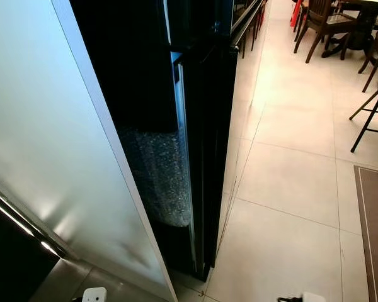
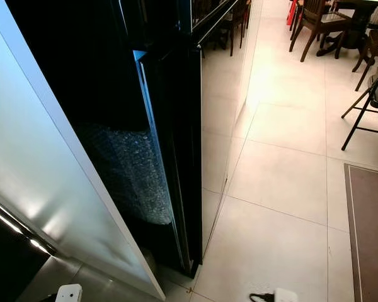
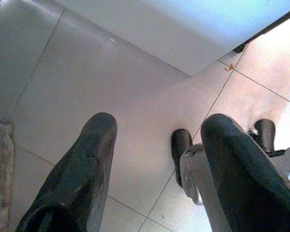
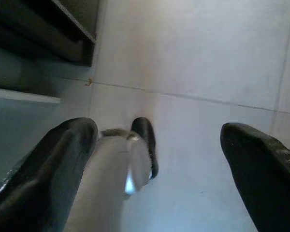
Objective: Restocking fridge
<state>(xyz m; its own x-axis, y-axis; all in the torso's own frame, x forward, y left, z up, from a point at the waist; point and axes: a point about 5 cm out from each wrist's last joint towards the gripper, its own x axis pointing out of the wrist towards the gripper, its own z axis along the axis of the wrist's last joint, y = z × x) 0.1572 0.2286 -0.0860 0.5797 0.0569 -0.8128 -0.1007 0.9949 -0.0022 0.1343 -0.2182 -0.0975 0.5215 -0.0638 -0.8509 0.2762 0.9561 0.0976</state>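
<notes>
Left fingers: in the left wrist view the two black fingers [image 3: 77, 179] of the left gripper [image 3: 159, 169] stand wide apart, nothing between them, pointing down at the floor [image 3: 87, 87].
Left wrist view, rest: the robot's foot [image 3: 181, 147] shows between the fingers; the white fridge door [image 3: 183, 29] edge crosses above the pale tiles.
Right fingers: in the right wrist view the black fingers [image 4: 53, 164] of the right gripper [image 4: 159, 169] are spread wide and empty, aimed at the floor.
Right wrist view, rest: a silver leg and dark foot [image 4: 146, 142] between the fingers; the dark base of the fridge [image 4: 48, 34] at one corner.
Left eye view, fridge: the fridge [image 1: 201, 126] is just ahead to the left, black and glossy, seen edge-on; its white door [image 1: 57, 157] stands open toward the camera.
Left eye view, inside: the interior is dark; a patch of bubble wrap [image 1: 160, 182] shows low inside.
Right eye view, room: pale floor tiles [image 2: 283, 189], a brown mat [image 2: 368, 233] at right, wooden chairs [image 2: 315, 22] and a table far off, a black folding chair [image 2: 372, 100] near the right edge.
</notes>
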